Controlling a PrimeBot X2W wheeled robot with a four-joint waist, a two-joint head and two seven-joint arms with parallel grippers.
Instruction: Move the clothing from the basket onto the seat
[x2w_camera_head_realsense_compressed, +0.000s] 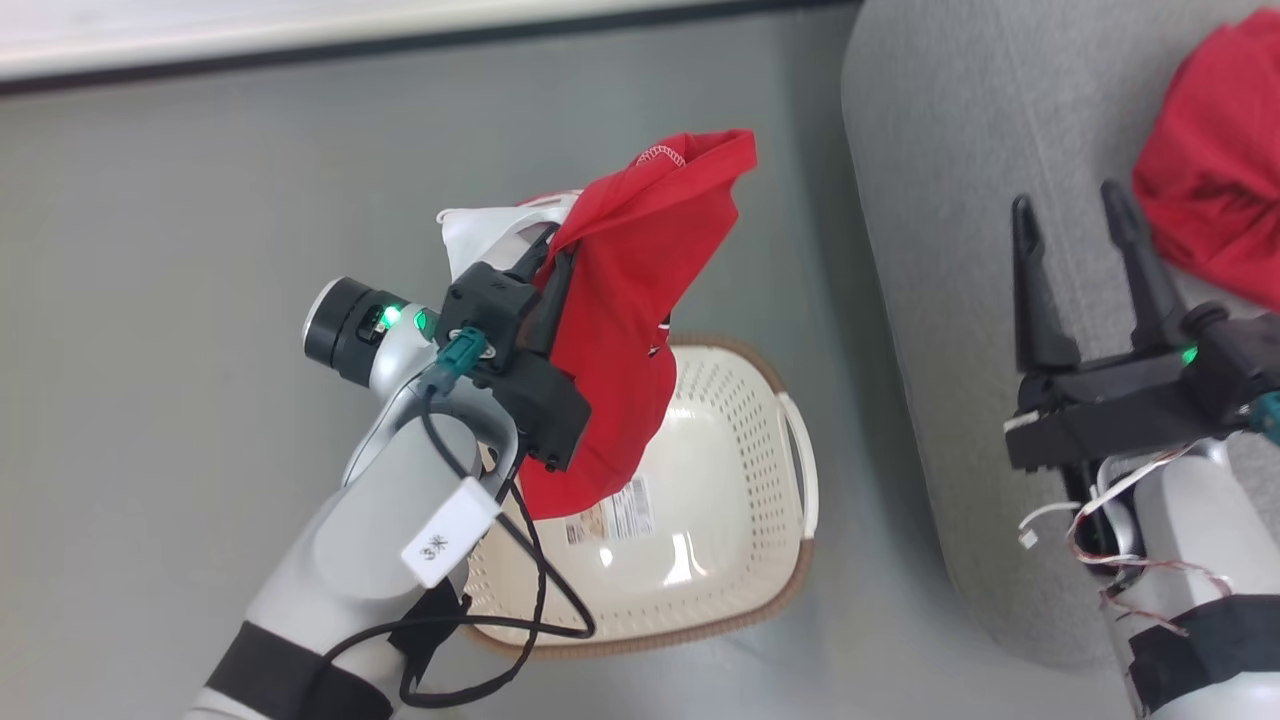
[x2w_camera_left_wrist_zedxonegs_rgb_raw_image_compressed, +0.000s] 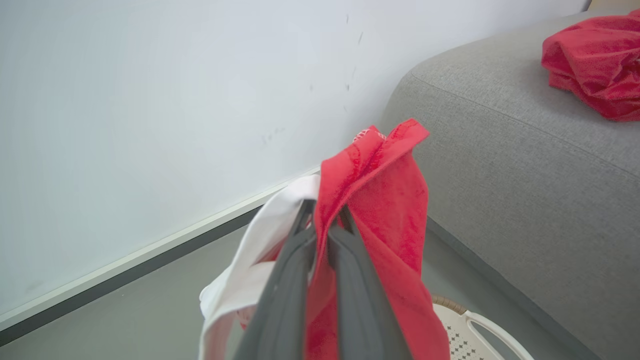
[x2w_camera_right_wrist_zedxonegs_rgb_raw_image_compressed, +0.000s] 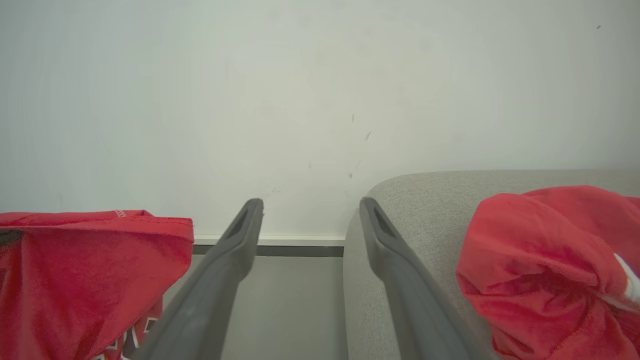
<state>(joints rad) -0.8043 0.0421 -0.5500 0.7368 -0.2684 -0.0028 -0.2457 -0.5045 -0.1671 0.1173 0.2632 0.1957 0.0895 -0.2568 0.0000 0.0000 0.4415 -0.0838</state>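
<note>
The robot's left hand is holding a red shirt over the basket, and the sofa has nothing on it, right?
Not quite: the sofa has a red garment lying on it, as the head view shows. The left gripper does hold a red shirt over the basket.

Bright, even, diffuse light from above; no hard shadows. Two white glare patches inside basket (x2w_camera_head_realsense_compressed: 745, 400), on its bottom near sticker (x2w_camera_head_realsense_compressed: 610, 520). Faint soft shadow on room floor (x2w_camera_head_realsense_compressed: 860, 450) right of basket. Red clothing (x2w_camera_head_realsense_compressed: 630, 300) above basket saturated. Wrist views: closest foreground soft, wall (x2w_camera_left_wrist_zedxonegs_rgb_raw_image_compressed: 150, 100) washed pale.
</note>
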